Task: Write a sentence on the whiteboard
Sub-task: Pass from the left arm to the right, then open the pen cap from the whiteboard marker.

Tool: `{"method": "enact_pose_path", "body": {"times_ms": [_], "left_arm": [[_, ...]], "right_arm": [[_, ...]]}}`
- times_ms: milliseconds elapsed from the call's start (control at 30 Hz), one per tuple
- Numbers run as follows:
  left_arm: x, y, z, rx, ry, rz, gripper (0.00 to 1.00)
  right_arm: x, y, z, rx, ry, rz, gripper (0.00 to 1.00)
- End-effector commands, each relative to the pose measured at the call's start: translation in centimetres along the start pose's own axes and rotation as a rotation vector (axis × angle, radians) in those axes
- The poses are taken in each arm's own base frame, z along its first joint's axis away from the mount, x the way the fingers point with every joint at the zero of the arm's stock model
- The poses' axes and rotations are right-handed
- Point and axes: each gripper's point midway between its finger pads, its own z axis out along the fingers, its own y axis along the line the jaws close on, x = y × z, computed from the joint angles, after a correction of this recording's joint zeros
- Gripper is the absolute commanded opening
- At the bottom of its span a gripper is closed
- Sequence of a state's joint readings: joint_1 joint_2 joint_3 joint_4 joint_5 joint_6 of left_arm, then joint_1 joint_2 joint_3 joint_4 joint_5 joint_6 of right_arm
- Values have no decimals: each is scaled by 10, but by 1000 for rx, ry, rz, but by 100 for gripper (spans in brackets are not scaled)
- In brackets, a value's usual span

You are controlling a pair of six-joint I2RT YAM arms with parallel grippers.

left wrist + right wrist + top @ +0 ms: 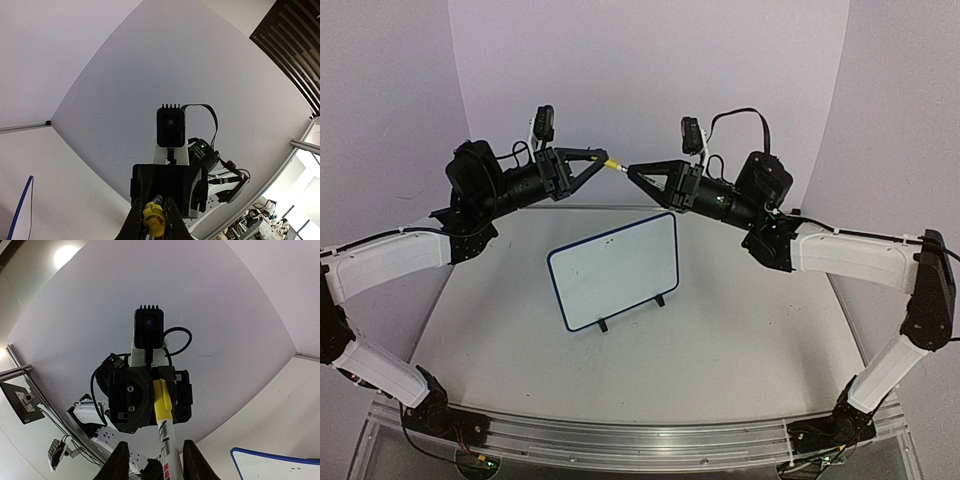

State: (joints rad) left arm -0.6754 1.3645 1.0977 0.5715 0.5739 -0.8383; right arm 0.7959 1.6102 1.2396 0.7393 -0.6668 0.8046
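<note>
Whiteboard [615, 270] stands mid-table [740, 330], propped on its feet. Above its far edge, the left gripper [601, 157] pinches the yellow cap [154, 220] of a marker [167, 450]. The right gripper [632, 172] has its fingers spread around the marker's body, gaps showing.

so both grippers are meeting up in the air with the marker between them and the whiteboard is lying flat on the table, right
Not quite. The whiteboard is not lying flat: the top external view shows it standing propped on its two black feet. The rest holds: the left gripper and right gripper meet in the air above it with the marker between them.
</note>
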Motion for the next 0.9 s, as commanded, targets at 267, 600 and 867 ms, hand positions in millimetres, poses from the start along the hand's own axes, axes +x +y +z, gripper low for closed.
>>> {"method": "enact_pose_path", "body": {"times_ms": [267,600,867], "left_arm": [[2,-1,9,7,33,-8,0],[-7,-6,1,-16,-14,26,0],[-73,-13,-39,-127,-226,117,0]], "right_arm": [[-9,8,2,-25,-42,-28,15],[-9,-4,-9,48,-89,-19,0],[-6,-19,-36,116,-109,18,0]]}}
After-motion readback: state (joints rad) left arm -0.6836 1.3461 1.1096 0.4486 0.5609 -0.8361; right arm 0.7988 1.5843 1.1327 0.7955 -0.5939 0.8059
